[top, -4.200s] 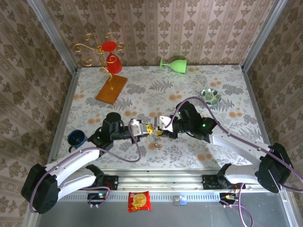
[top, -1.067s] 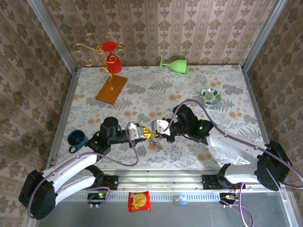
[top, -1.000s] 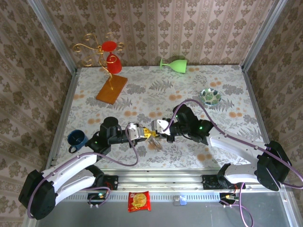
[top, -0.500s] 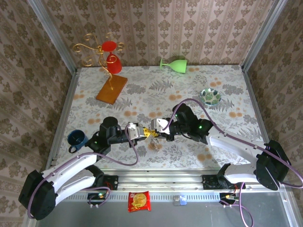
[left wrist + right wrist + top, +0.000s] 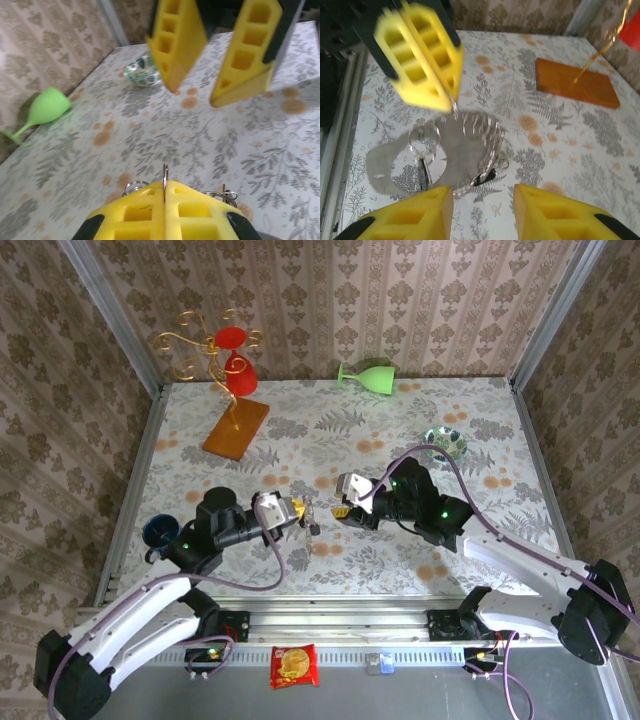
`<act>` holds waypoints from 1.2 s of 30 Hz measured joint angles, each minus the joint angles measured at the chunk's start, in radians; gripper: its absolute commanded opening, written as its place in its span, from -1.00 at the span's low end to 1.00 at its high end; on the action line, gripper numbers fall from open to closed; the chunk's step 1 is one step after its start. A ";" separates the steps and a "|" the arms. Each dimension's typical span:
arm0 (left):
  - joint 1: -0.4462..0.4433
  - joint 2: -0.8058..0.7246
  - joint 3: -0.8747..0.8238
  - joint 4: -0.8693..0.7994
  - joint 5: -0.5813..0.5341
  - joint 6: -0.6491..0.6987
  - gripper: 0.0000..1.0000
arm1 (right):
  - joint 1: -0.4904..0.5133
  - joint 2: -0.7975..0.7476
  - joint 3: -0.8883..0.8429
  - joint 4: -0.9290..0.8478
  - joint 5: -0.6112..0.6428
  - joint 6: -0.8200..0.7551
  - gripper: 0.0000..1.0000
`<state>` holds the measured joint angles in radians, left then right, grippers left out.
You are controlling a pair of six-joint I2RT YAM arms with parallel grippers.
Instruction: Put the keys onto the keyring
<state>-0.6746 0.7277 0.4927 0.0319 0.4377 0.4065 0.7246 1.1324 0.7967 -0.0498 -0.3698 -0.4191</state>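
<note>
A: Where is the keyring (image 5: 466, 150) right now?

B: Pinched in the left pincer (image 5: 297, 509). Its yellow jaws are pressed flat together on the ring's thin edge, and the rest hangs below the tips, off the tabletop (image 5: 400, 430). From the right wrist it reads as a grey smear, too blurred to give its exact tilt.

A: And the keys (image 5: 311, 523)?

B: Small dark heads dangling in the same bunch under the left tips. Whether both are threaded on, I cannot tell.

A: The right pincer (image 5: 340, 508)?

B: Empty, jaws partway apart, facing the left one tip to tip with a clear gap between them. The bunch lies straight ahead of it and a little lower.

A: So what does the next move turn on?

B: My judgement — the ring's plane. From the left wrist it shows edge-on, in line with the seam of the left jaws, and the gap of the right jaws sits to the right of that line. The right arm is the free one and it is near, so it would come straight in, low.
</note>
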 measured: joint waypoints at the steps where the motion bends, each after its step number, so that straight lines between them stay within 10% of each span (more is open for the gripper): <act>1: 0.006 -0.020 0.006 -0.021 -0.024 -0.005 -1.00 | 0.002 0.007 0.000 -0.002 0.018 0.019 -0.27; 18: 0.113 -0.234 0.066 -0.294 -0.491 -0.153 -1.00 | 0.145 0.460 0.248 -0.076 0.251 0.521 -0.20; 36: 0.121 -0.235 0.066 -0.321 -0.547 -0.179 -1.00 | 0.093 0.911 0.671 -0.420 0.245 0.863 -0.32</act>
<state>-0.5537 0.4931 0.5587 -0.2893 -0.1097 0.2279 0.8173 2.0430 1.4673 -0.4698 -0.1253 0.4438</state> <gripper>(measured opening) 0.053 0.346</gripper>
